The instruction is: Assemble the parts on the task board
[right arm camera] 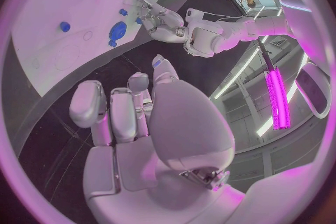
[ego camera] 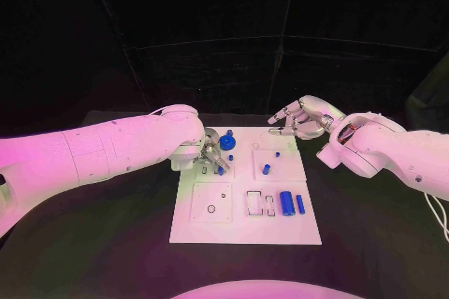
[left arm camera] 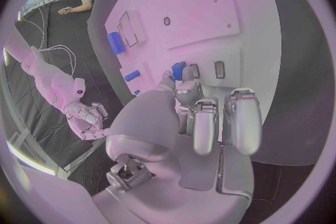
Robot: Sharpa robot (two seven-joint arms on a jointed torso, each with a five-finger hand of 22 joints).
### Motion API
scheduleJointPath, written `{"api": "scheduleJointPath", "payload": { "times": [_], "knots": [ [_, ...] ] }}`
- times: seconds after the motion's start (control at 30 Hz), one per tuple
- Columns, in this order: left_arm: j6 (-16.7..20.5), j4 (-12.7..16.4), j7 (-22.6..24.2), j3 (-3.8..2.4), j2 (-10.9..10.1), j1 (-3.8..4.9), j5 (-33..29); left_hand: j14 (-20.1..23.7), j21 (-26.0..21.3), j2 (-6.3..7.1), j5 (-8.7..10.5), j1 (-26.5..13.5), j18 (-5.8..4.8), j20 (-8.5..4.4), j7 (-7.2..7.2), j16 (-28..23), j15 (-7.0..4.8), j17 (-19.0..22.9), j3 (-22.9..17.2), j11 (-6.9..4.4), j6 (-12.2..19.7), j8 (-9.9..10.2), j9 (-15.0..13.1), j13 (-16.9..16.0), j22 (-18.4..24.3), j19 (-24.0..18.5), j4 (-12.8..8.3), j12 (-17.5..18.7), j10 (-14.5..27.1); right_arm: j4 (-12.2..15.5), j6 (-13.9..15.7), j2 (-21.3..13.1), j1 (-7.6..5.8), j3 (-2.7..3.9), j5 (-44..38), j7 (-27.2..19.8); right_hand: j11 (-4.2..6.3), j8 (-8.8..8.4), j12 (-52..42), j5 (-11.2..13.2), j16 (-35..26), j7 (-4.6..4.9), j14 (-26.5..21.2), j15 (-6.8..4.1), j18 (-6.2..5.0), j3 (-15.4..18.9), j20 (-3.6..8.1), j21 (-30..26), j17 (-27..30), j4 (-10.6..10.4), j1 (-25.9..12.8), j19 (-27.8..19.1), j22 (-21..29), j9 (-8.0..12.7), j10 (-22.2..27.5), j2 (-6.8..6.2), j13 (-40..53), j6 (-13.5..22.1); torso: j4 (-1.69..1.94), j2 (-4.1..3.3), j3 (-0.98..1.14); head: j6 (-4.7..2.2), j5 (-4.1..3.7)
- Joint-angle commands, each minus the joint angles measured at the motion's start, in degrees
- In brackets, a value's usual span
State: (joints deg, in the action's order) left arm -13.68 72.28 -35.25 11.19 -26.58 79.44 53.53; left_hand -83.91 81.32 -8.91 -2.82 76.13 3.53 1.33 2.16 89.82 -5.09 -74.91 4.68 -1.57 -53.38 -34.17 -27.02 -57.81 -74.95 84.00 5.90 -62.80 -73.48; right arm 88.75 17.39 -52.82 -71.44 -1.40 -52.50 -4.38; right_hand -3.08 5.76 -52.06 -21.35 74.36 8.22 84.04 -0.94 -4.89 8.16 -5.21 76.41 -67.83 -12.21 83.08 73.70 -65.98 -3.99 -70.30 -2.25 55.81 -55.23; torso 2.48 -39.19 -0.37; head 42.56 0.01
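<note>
The left hand was over the white board's near-left corner of the upper half, fingertips closing on a small blue peg — stiff, light, probably slick plastic, best nipped at its sides. The right hand hovered off the far edge, fingers loosely curled, holding nothing — a fat blue cylinder lay untouched.

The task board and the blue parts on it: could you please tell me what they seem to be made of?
Task board: probably rigid plastic or painted sheet, white and matte, with cleanly cut recesses. Blue parts, such as the cylinder: likely moulded or printed plastic, uniformly coloured with a slight sheen.
</note>
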Motion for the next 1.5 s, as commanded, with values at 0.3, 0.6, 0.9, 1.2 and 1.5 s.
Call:
{"api": "scheduleJointPath", "payload": {
  "times": [0.3, 0.6, 0.9, 1.2, 1.5],
  "knots": [
    [5.8, 2.3, 2.4, -0.03, -2.1, 0.05, -1.9, -6.1, 0.3, 3.42, -0.37, 0.6, -0.78, -0.36, 0.13, 0.2, -0.22, -15.1, -19.2, 0.02, 1.1, 0.1, -1.7, 0.6, -1.3, 1.7, -7.3, 1.2, -0.6, -0.4, -0.4, 0.1, -0.12, 0.03, 0.2, -0.3, 0.16, 0.22, 0.3, -0.2, -0.3, -0.24, 1.1, -0.33, -0.55, 0.2, 0.03, -0.3, 0.1, 0.0, 0.2, -0.4, 0.1, 0.0, 0.0, 0.47, -0.1, -0.4, 0.06, 0.03, 0.05, 0.2, -0.12],
    [13.3, 6.2, 3.8, -0.03, -5.0, -0.02, -2.9, -6.1, 0.4, 8.79, -0.23, -6.5, -0.8, -0.4, 0.15, 0.2, -0.15, -15.1, -33.7, -0.12, 0.8, -0.7, -3.6, 0.2, -1.8, 1.8, -8.6, 0.8, -1.5, -0.6, -0.3, -0.1, -0.12, 0.03, 0.2, -0.5, 0.16, 0.22, 0.4, -0.3, -0.4, -0.24, 1.1, -0.33, -0.59, 0.2, 0.03, -0.4, 0.2, 0.0, 0.2, -0.5, 0.3, 0.0, 0.1, 0.51, -0.2, -0.4, 0.17, 0.06, 0.09, 0.24, 0.14],
    [20.2, 9.2, 5.0, 0.06, -7.2, -1.23, 1.5, -6.1, 0.7, 10.42, -0.24, -8.5, -0.91, -0.44, 0.16, 0.2, -0.24, -15.1, -37.7, -0.31, 0.8, -1.3, -4.6, -0.3, -2.4, 2.0, -8.8, 0.3, -2.0, -0.7, -0.3, -0.4, -0.12, 0.03, 0.2, -0.7, 0.14, 0.24, 0.4, -0.3, -0.5, -0.23, 1.1, -0.33, -0.59, 0.3, 0.04, -0.4, 0.3, 0.0, 0.1, -0.5, 0.3, 0.0, 0.1, 0.54, -0.2, -0.4, 0.62, 0.25, 0.26, 0.37, -0.01],
    [21.8, 9.2, 4.7, 0.09, -7.8, -2.69, 6.0, -6.1, 0.7, 10.59, -0.22, -8.7, -0.92, -0.45, 0.14, 0.2, -0.26, -15.1, -38.1, -0.32, 0.8, -1.3, -4.7, -0.3, -2.4, 2.0, -8.9, 0.3, -2.0, -1.0, -0.3, -0.4, -0.11, 0.03, 0.2, -0.9, 0.14, 0.25, 0.5, -0.3, -0.5, -0.22, 1.1, -0.32, -0.6, 0.3, 0.04, -0.4, 0.3, -0.1, 0.0, -0.5, 0.4, 0.0, 0.1, 0.55, -0.3, -0.4, 0.69, 0.26, 0.3, 0.35, -0.03],
    [20.9, 8.7, 4.0, 0.12, -7.3, -3.67, 8.5, -6.1, 0.7, 10.68, -0.21, -8.7, -0.91, -0.46, 0.13, 0.2, -0.27, -15.1, -38.3, -0.33, 0.8, -1.4, -4.8, -0.3, -2.4, 2.0, -8.9, 0.2, -2.0, -1.1, -0.4, -0.3, -0.11, 0.02, 0.2, -1.0, 0.14, 0.25, 0.4, -0.2, -0.5, -0.22, 1.1, -0.32, -0.59, 0.4, 0.04, -0.4, 0.3, -0.1, 0.0, -0.5, 0.4, 0.0, 0.1, 0.56, -0.3, -0.4, 0.68, 0.21, 0.32, 0.31, 0.07]
  ]
}}
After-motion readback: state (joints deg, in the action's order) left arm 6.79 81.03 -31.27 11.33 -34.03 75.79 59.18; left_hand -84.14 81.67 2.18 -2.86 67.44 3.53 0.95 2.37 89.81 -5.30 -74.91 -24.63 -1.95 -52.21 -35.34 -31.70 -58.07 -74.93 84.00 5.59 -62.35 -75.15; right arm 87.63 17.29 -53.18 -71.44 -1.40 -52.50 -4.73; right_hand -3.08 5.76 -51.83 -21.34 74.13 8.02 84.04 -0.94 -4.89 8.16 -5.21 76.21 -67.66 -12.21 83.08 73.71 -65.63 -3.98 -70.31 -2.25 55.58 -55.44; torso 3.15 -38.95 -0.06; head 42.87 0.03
